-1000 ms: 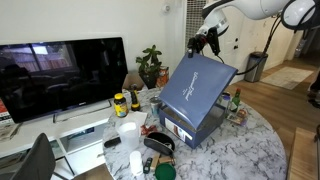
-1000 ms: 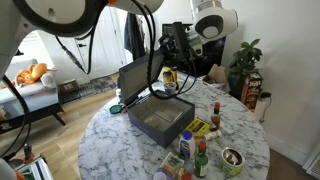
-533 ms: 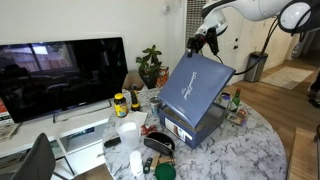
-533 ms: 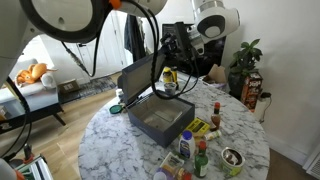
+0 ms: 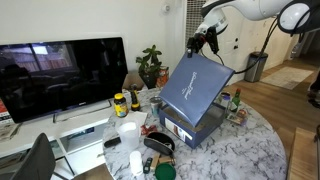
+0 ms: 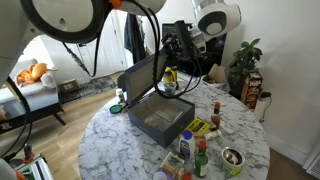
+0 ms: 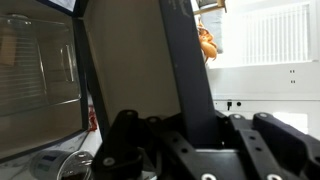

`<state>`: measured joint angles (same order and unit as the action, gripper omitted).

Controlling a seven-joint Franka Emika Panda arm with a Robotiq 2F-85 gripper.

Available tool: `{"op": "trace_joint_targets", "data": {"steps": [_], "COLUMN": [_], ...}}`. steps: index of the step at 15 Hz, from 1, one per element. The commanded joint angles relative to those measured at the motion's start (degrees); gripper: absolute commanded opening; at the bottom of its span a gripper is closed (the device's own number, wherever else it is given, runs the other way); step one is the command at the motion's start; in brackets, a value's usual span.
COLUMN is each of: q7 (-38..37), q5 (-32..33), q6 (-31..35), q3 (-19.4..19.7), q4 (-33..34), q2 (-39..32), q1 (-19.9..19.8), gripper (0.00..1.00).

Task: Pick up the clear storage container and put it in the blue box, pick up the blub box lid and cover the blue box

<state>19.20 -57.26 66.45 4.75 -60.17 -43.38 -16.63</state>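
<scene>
Far left: dark television [image 5: 60, 75] on a low stand. Next, a yellow-capped jar [image 5: 120, 103] and a white cup [image 5: 128, 133] at the left edge of the marble table [image 5: 250, 150]. A potted plant [image 5: 150, 65] stands behind.

Centre: the blub box lid [image 5: 195, 90] is tilted steeply. Its lower edge is down at the blue box [image 5: 178, 130] and its upper edge is raised toward the right. The box sits on the table, white label facing the camera.

Above the lid: the gripper [image 5: 202, 42] is clamped on the lid's raised upper edge. Wrist view confirms this: the lid's rim [image 7: 190, 60] runs straight into the closed black fingers [image 7: 125, 135].

Right: the white arm [image 5: 235, 12] enters from the top corner, with the forearm sloping down-left and the wrist bent downward to the lid.

Opposite exterior view: the lid [image 6: 138, 78] leans over the box's [image 6: 150, 128] left wall, with the gripper [image 6: 172, 45] at its top. Sauce bottles [image 6: 200, 150] are clustered on the table to the right.
</scene>
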Motion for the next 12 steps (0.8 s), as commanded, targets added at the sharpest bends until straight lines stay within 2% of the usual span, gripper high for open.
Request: {"op": "trace_joint_targets", "data": {"steps": [1,4,8,9,12], "q7": [0.87,1.99,0.1,-0.8,-2.3], "q5": [-0.08,-0.35,-0.05,1.12,1.54], "q6": [1.83,3.71,3.39,3.3,2.85], "q3": [0.21,0.17,0.26,-1.24,-1.24], "q4": [0.59,0.17,0.34,0.89,1.08], "q2": [-0.42,-0.23,-0.27,-0.48,-0.58], "q1": [-0.04,-0.06,-0.01,-0.96,-0.89], "gripper": [0.0,0.0,0.0,0.0,0.0]}}
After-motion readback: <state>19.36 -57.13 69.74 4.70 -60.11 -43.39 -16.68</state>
